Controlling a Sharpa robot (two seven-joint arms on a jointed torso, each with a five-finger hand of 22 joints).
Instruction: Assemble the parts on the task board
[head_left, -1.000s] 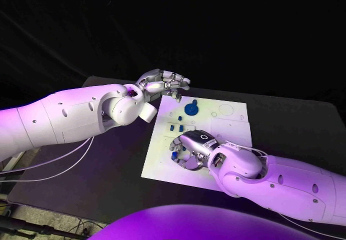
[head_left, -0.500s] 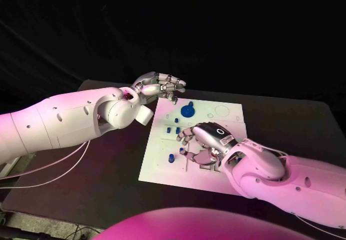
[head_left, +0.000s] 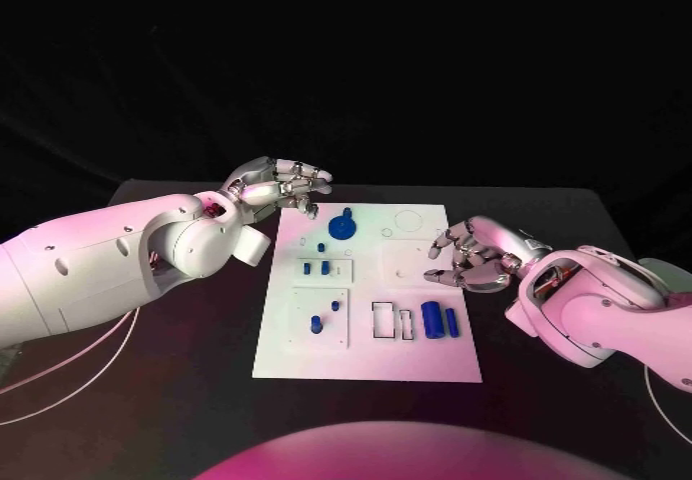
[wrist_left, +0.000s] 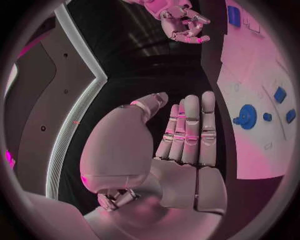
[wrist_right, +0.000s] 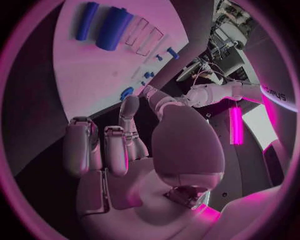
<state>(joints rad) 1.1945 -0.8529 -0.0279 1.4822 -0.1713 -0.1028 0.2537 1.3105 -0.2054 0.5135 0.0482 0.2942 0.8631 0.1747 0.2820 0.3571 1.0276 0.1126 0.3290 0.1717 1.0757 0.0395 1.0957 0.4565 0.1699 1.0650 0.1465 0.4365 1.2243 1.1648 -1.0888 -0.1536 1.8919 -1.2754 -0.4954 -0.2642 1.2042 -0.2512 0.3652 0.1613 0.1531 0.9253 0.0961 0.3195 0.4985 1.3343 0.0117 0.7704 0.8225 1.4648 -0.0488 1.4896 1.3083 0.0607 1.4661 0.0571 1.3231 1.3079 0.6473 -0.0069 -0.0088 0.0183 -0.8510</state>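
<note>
The right robot hand (head_left: 473, 262) has pulled back off the board (head_left: 364, 355) to its right edge, fingers curled, empty. The left robot hand (head_left: 277, 184) hovers empty at the far-left corner. Two blue cylinders (head_left: 441, 320) lie near-right; grip one squarely before lifting.

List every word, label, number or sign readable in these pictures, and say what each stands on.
"SHARP...": pale letters, upside down, cut off at the end, on the robot's own body, seen in the right wrist view.
Task board: fine marks beside the blue parts and outlines, too small to read.
Left hand and right hand: no readable lettering.
</note>
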